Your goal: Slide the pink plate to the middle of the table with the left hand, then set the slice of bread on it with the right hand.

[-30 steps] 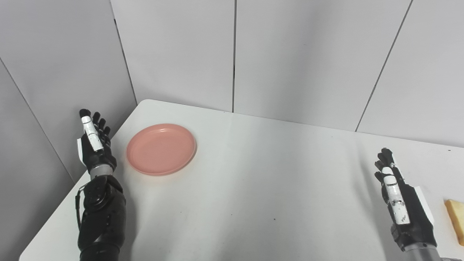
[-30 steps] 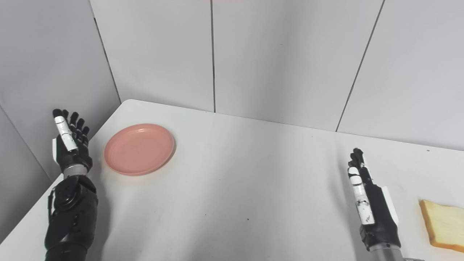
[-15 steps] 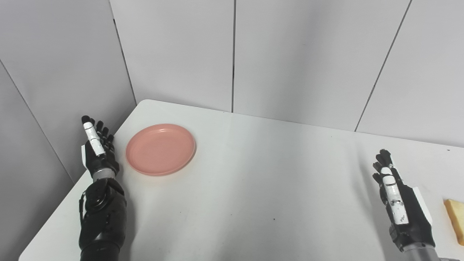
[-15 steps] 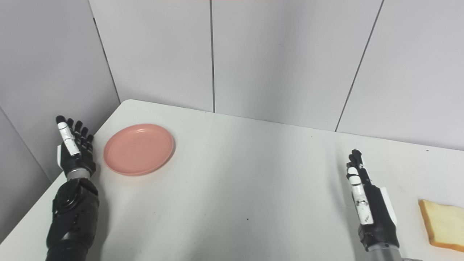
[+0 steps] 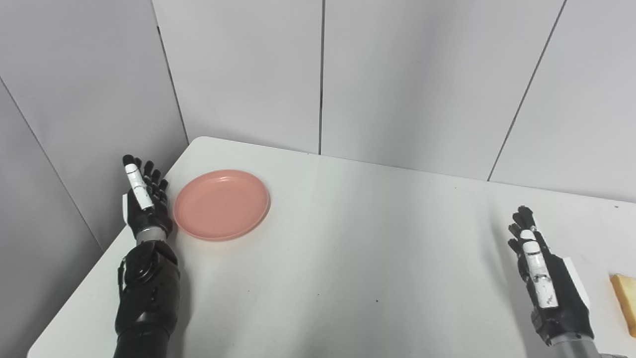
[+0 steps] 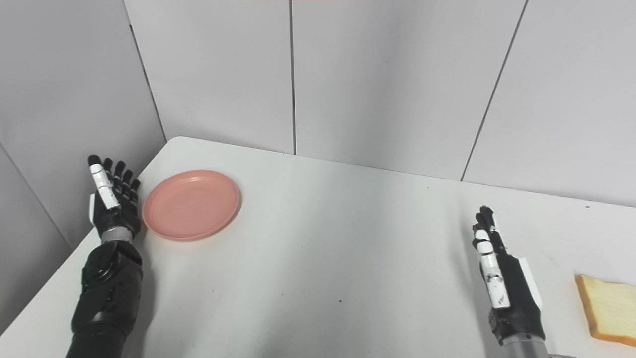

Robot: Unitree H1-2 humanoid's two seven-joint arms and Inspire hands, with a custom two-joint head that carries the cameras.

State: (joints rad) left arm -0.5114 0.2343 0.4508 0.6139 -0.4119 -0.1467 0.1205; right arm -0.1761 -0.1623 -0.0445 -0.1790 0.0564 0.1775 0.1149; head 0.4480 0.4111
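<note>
Grey panelled walls (image 5: 397,74) stood behind one white, round-cornered table (image 5: 348,258), which filled most of both views. On it lay one round pink plastic plate (image 5: 221,204) near the far left corner, flat and with nothing on it, and one pale slice of bread with a tan crust (image 6: 607,309) at the near right side, well apart from the plate.

Two black robot arms rose from the bottom edge. The left hand (image 5: 144,201) stood upright at the table's left edge just beside the plate's left rim, fingers straight, spread a little and pointing up, holding nothing; whether it touched the rim could not be told. The right hand (image 6: 503,278) was held edge-on at the near right, fingers extended and apart, also holding nothing, with the bread a short way to its right.

The left eye view cut the bread off at its right border, leaving only a narrow strip; the right eye view showed nearly all of it.
</note>
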